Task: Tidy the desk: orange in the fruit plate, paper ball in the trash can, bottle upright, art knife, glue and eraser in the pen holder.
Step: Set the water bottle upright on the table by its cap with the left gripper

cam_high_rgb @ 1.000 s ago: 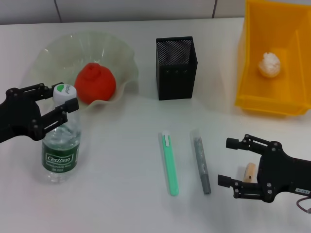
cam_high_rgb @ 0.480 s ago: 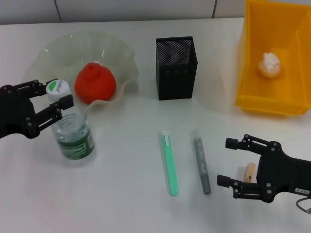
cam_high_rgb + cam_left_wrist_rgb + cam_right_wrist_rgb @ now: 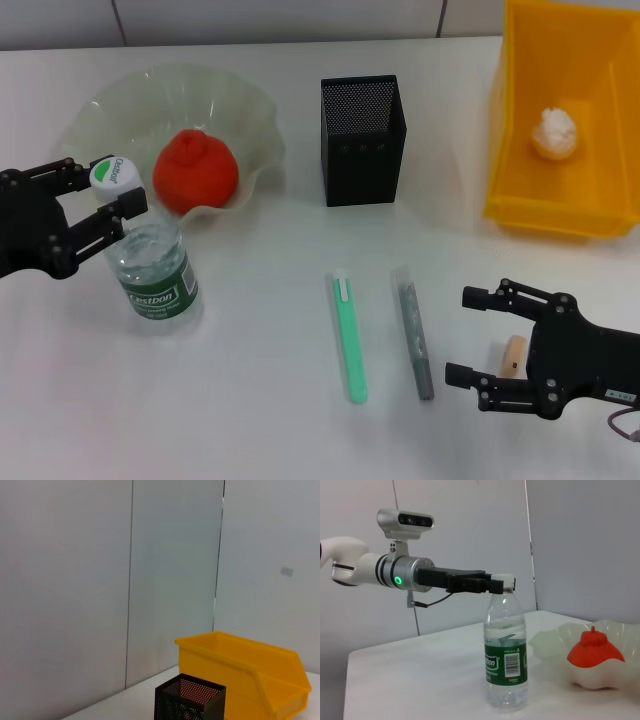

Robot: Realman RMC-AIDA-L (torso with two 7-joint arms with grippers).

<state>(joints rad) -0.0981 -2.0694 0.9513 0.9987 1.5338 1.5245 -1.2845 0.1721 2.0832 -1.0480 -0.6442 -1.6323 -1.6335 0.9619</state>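
Black skeletal grippers on white arms

The left gripper [image 3: 95,208] and right gripper [image 3: 478,336] have black linkage fingers; a green ring light glows on the left wrist.

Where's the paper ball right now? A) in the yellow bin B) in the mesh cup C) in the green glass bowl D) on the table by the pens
A: the paper ball lies on the floor of the yellow bin, while the bowl holds only the orange.
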